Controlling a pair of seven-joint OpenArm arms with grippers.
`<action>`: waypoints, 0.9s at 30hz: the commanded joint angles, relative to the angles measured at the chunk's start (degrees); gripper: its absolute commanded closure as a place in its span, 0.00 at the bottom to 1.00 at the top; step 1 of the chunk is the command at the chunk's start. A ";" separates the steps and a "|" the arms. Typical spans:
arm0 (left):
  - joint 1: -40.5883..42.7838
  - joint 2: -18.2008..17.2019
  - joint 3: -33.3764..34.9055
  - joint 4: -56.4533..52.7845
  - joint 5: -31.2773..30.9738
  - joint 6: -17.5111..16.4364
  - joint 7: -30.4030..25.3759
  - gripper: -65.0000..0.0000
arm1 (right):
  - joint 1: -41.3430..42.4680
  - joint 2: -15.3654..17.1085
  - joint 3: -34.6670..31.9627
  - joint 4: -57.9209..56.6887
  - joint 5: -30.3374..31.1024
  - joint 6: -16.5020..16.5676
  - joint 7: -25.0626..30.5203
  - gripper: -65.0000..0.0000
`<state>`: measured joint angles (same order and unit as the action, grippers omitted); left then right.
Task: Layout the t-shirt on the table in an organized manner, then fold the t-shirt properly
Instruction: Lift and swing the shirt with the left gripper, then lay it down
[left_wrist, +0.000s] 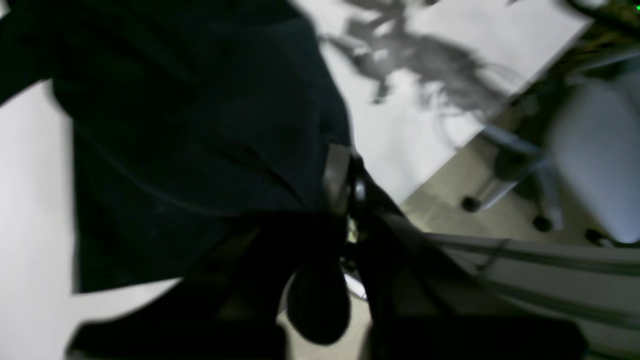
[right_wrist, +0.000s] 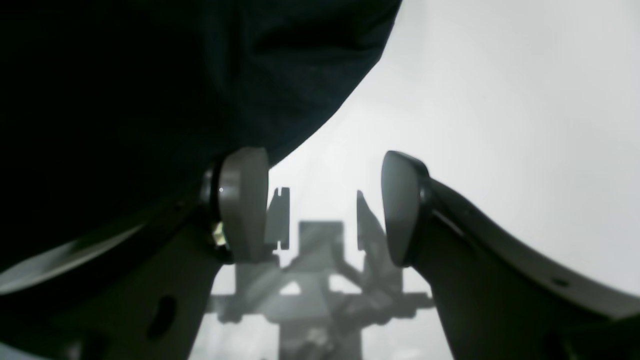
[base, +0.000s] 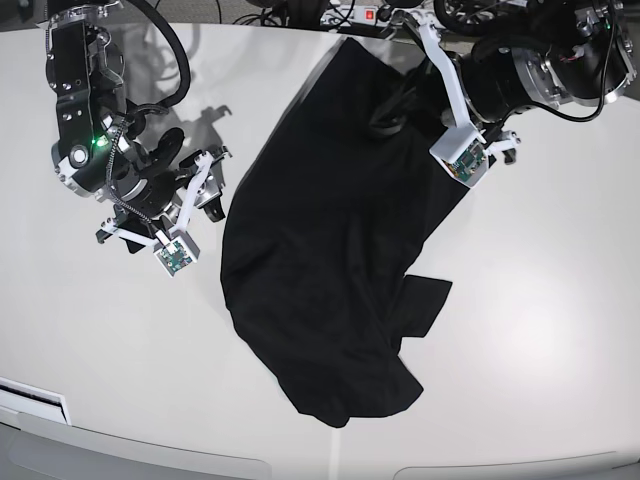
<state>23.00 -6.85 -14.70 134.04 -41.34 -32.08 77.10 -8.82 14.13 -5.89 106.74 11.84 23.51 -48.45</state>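
Your right gripper (right_wrist: 320, 210) stands with its jaws wide apart and nothing between them; only the white table (right_wrist: 500, 100) shows through the gap, along with the gripper's own shadow. The left-hand pad (right_wrist: 242, 205) sits at the edge of the black t-shirt (right_wrist: 150, 90), whose cloth lies below and beyond that finger; you cannot tell whether pad and cloth actually touch. In the base view this gripper (base: 205, 185) is just beside the shirt's edge on that view's left, well above the table (base: 540, 330).

Your left gripper (left_wrist: 345, 200) is too blurred and dark in its wrist view to read the jaw state. In the base view it (base: 395, 110) is over the shirt's far part, where the fabric looks bunched, and it pinches cloth.

The t-shirt (base: 330, 250) lies unfolded across the table's middle, running from the far edge toward the near edge, wrinkled, with one flap (base: 425, 300) sticking out on the view's right side. A wheeled chair (left_wrist: 575, 165) stands on the floor beyond the table edge, blurred.
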 joint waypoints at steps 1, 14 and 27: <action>-0.48 -1.14 -0.11 0.96 0.63 0.37 -1.92 1.00 | 0.74 0.35 0.26 0.85 0.20 -0.13 0.83 0.43; -9.16 -16.22 -16.94 0.96 8.37 9.33 -6.43 1.00 | 0.74 0.31 0.26 0.85 0.22 0.04 0.83 0.43; -11.32 -22.21 -19.56 -2.38 -2.91 6.86 -7.82 1.00 | -1.46 0.15 -4.55 0.85 8.22 12.98 0.17 0.43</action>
<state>12.19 -28.25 -34.09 130.87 -44.07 -25.54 70.50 -11.22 14.09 -10.74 106.74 19.42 36.51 -49.54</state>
